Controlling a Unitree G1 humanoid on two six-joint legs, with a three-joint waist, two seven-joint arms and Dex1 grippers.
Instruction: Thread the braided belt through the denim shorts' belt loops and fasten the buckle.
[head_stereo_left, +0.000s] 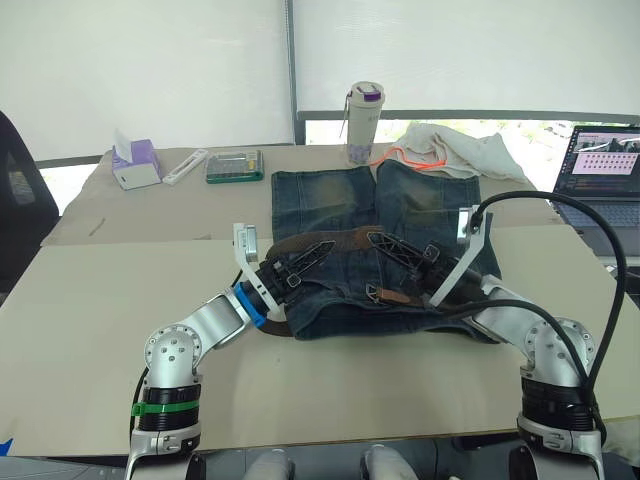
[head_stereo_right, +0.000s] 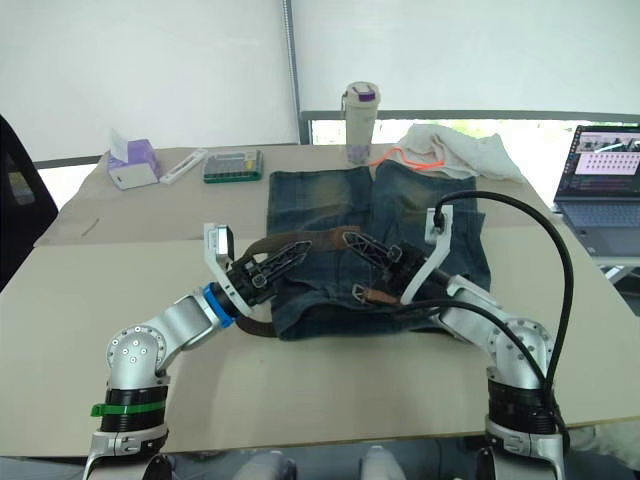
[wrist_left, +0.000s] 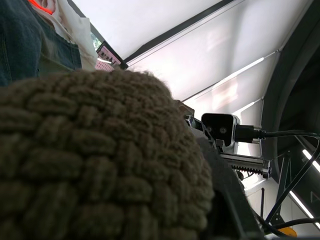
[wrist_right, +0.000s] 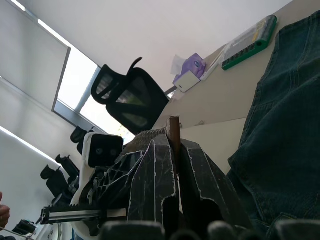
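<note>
Left eye view: my two arms reach forward from the near edge of the tabletop (head_stereo_left: 90, 330) onto the waistband of the denim shorts (head_stereo_left: 340, 195).
My left claw (head_stereo_left: 308, 255): lies on the left half of the waistband, fingers closed on the braided belt (head_stereo_left: 300, 243); in the left wrist view the brown weave sits right against the camera.
My right claw (head_stereo_left: 392, 250): lies on the right half of the waistband, pointing toward my left claw, fingers pinched together on a thin edge of the belt, as the right wrist view shows.
Braided belt: arches over the waistband from one claw to the other; a further stretch runs out past the shorts' left edge beside my left wrist, and a short brown piece lies just below my right claw.
Buckle: I cannot tell where it is.
Belt loops: too small to pick out.
Denim shorts: flat, mid-tabletop, waistband toward me, legs pointing away.
Beyond the shorts: tumbler with purple lid (head_stereo_left: 362, 122), touching the white cloth with orange cord (head_stereo_left: 450, 150).
Far left: green case (head_stereo_left: 234, 166), white strip (head_stereo_left: 186, 165), tissue box (head_stereo_left: 136, 165).
Far right: open laptop (head_stereo_left: 603, 170).
</note>
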